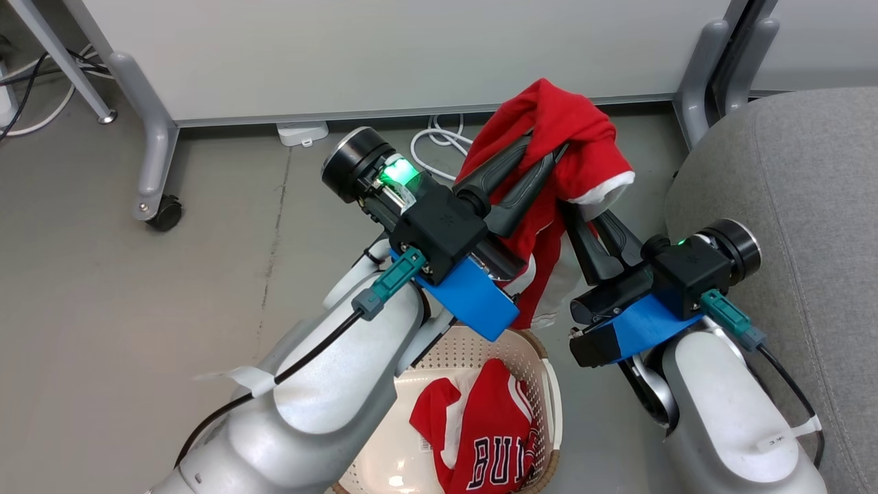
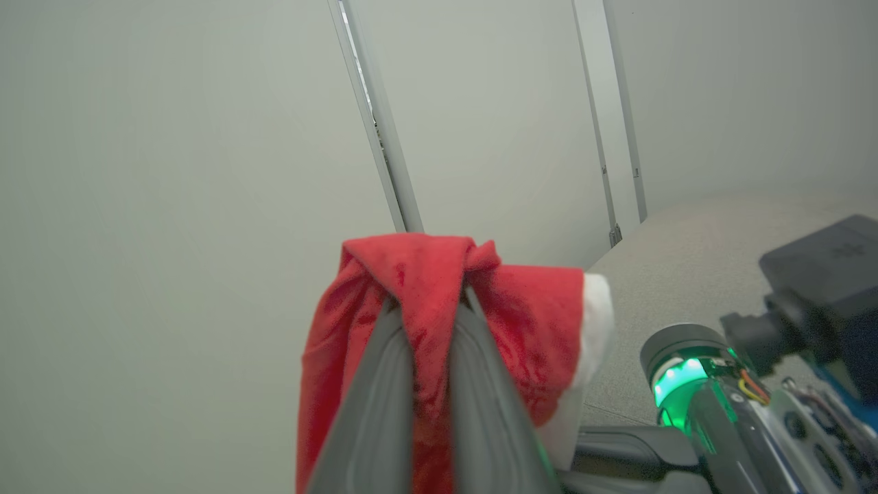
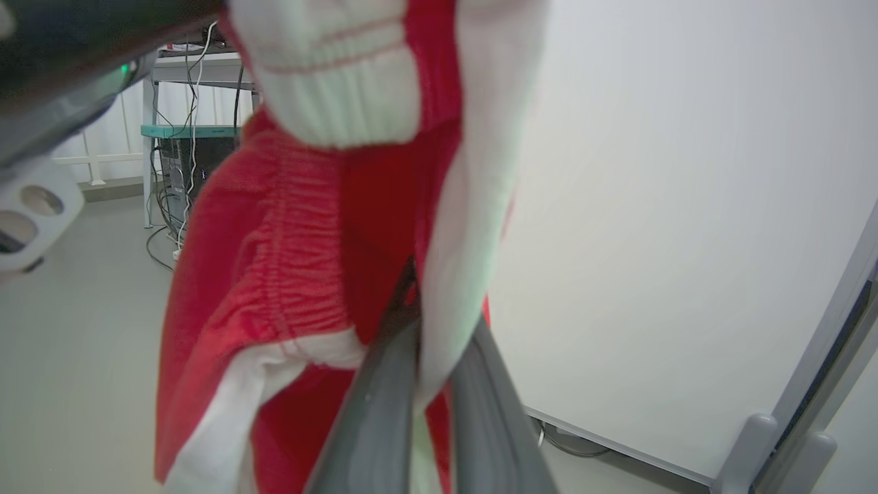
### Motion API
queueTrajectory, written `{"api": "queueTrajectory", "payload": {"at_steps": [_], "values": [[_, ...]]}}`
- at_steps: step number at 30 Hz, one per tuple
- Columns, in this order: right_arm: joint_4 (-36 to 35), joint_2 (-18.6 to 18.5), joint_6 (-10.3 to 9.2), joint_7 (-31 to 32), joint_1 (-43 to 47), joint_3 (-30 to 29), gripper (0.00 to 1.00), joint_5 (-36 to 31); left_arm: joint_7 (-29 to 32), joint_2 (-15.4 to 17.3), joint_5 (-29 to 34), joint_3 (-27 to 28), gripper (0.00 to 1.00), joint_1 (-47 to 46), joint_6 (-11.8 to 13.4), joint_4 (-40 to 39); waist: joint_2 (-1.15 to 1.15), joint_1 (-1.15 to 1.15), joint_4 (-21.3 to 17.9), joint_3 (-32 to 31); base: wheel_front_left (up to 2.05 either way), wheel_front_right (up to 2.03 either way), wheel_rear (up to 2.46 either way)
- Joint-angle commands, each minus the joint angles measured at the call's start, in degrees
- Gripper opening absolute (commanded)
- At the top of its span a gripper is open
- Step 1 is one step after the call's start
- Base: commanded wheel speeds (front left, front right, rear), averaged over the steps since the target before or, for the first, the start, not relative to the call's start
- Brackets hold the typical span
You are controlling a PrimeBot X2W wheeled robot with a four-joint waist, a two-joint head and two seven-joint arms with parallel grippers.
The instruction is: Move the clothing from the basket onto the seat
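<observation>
Where the red garment (image 1: 549, 130) is being held: upper centre of the head view, aloft over the grey floor (image 1: 137, 288), its lower end hanging down toward the rim of the basket (image 1: 453, 351).
Left gripper (image 1: 545, 147): is being clenched on a bunched red fold of that garment; in the left wrist view the cloth is being draped over both fingers (image 2: 370, 412).
Right gripper (image 1: 588, 218): is being closed on the same garment; in the right wrist view a white trim band is being pinched between the two fingers (image 3: 370, 425).
Jersey (image 1: 494, 439): is being contained by the basket, bottom centre of the head view.
Writing: black white-edged letters "BU" are being shown on the jersey, with the rest being cut off by a fold; the mark on the white tape (image 1: 778, 442) on the right forearm is too small to be read.
Seat (image 1: 789, 206): right side of the head view, its rounded edge just beside the right wrist.
Open room: bare floor is being offered at the left of the frame; the top is being bounded by a white panel (image 1: 411, 55), its grey castor leg (image 1: 158, 171) and white cables (image 1: 439, 140).
</observation>
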Motion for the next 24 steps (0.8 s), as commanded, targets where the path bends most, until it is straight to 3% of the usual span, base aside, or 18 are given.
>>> {"api": "queueTrajectory", "payload": {"at_steps": [1,2,3,24], "values": [[-0.17,-0.19,0.03,-0.04,0.71,-0.17,0.00,0.45,-0.30,-0.02,0.18,0.47,0.00,-0.02,0.23,-0.10,0.00,0.00,0.05,0.05,0.00,0.00,0.00],[-0.19,-0.19,0.03,-0.04,0.74,-0.25,0.00,0.46,-0.30,-0.02,0.29,0.54,0.38,0.00,0.35,-0.17,0.00,0.00,0.07,0.05,0.00,0.00,0.00],[-0.23,-0.18,0.03,-0.04,0.79,-0.34,0.00,0.45,-0.29,-0.03,0.25,0.57,1.00,0.14,0.39,0.01,0.00,0.00,0.08,0.04,0.00,0.00,0.00],[-1.70,0.88,0.03,-0.04,2.07,-9.93,0.00,-0.62,-0.29,0.29,-0.25,-1.27,1.00,2.15,0.10,2.30,0.00,0.00,-1.71,1.84,0.00,0.00,0.00]]}}
